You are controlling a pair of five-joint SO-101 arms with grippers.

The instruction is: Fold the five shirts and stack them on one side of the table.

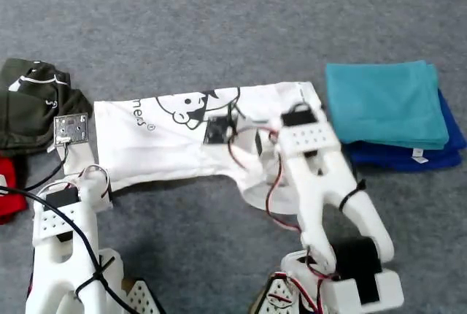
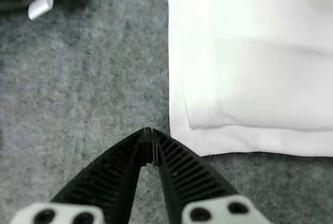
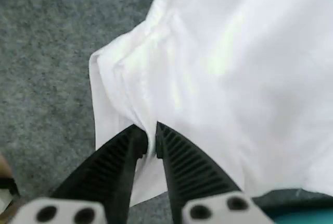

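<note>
End effectors sit nearest, one on each arm, at the white shirt's near edge. The left end effector (image 2: 150,136) is closed with its black ribbed fingers (image 2: 119,172) meeting at the tips and nothing between them. It hangs over bare grey table (image 1: 219,29), just beside the near left corner of the white shirt (image 1: 168,142) and not touching it. In the left wrist view that corner shows a folded layer lying on top of the lower one, its edge set a little in from the hem.

The right end effector (image 3: 148,136) is over the same white shirt, toward its right end. Its fingers are drawn nearly together on a bunched ridge of the cloth, which wrinkles up around the tips, so it appears to pinch the fabric. A rounded flap of the shirt lies under this arm on the near side.

The white shirt stretches across the middle of the table, with a black line drawing along its far side.

Left of it, near that edge of the table, a red shirt (image 1: 6,186) lies closest, and a crumpled dark green shirt (image 1: 33,106) lies just beyond. On the right side, apart from the white shirt, a folded teal shirt (image 1: 387,102) rests on a folded blue shirt (image 1: 438,152).
</note>
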